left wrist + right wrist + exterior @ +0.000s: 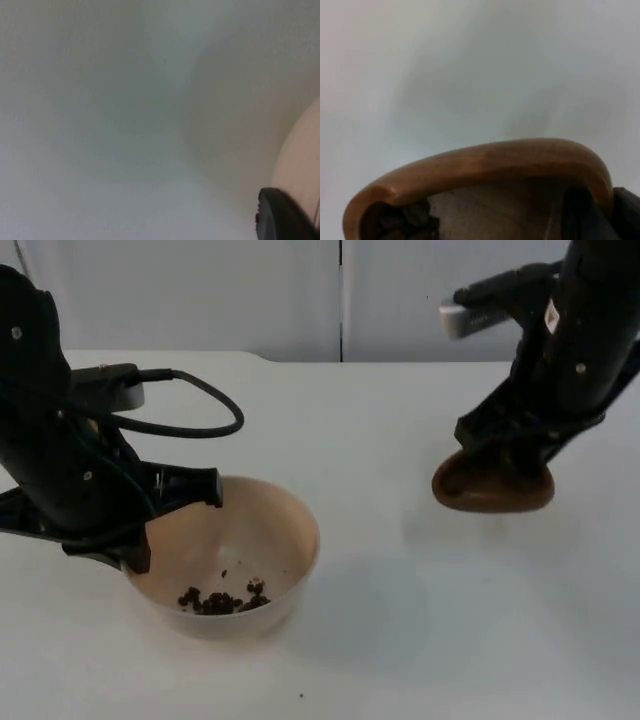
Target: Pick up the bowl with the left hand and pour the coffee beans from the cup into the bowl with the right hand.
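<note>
A cream bowl [262,530] stands at the front left of the table, with a small heap of coffee beans [222,601] in its bottom. My left gripper [150,532] is shut on the bowl's left rim; the bowl's wall [300,165] shows beside a fingertip [282,217]. At the right, my right gripper [510,452] is shut on a brown wooden cup [492,487], held upright low over the table. The cup's rim [495,160] is seen from close by, with some beans [400,220] still inside.
The white table top [400,620] lies bare between bowl and cup. One stray bean [300,696] lies near the front edge. The grey partition wall [300,290] closes the back.
</note>
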Robot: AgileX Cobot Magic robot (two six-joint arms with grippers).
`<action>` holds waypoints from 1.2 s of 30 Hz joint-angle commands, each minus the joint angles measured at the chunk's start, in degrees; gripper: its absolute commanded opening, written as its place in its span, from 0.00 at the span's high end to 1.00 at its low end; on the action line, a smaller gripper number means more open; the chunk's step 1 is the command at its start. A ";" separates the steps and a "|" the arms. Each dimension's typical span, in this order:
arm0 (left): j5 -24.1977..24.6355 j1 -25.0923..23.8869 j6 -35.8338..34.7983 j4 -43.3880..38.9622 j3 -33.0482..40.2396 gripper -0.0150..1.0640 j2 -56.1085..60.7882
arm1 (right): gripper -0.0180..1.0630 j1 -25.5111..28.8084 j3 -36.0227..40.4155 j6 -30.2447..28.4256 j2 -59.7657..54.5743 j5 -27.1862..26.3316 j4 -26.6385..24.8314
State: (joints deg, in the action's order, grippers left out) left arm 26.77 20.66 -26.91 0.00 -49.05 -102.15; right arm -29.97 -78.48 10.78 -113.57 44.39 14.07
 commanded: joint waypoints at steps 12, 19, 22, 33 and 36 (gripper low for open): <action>-0.66 0.00 -0.46 -0.63 -0.29 0.99 0.09 | 0.98 0.26 8.99 8.34 -1.39 -11.03 4.52; -0.66 0.00 -0.35 -1.34 -0.29 0.99 0.09 | 0.98 0.26 8.99 9.78 -5.29 -12.96 5.29; -0.66 0.00 -0.35 -2.57 -0.29 0.99 0.09 | 0.98 0.26 8.99 9.95 -6.25 -13.46 5.29; -0.88 0.00 -0.35 -5.51 -0.29 0.99 -0.52 | 0.98 0.26 8.99 9.95 -7.48 -14.15 5.98; -0.99 0.00 -0.35 -5.53 -0.29 0.99 -1.36 | 0.98 0.26 8.99 9.95 -7.48 -14.05 6.87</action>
State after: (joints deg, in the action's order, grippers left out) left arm 26.11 20.66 -27.01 -4.95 -49.08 -103.27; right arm -29.88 -69.54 20.59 -120.32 31.08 20.05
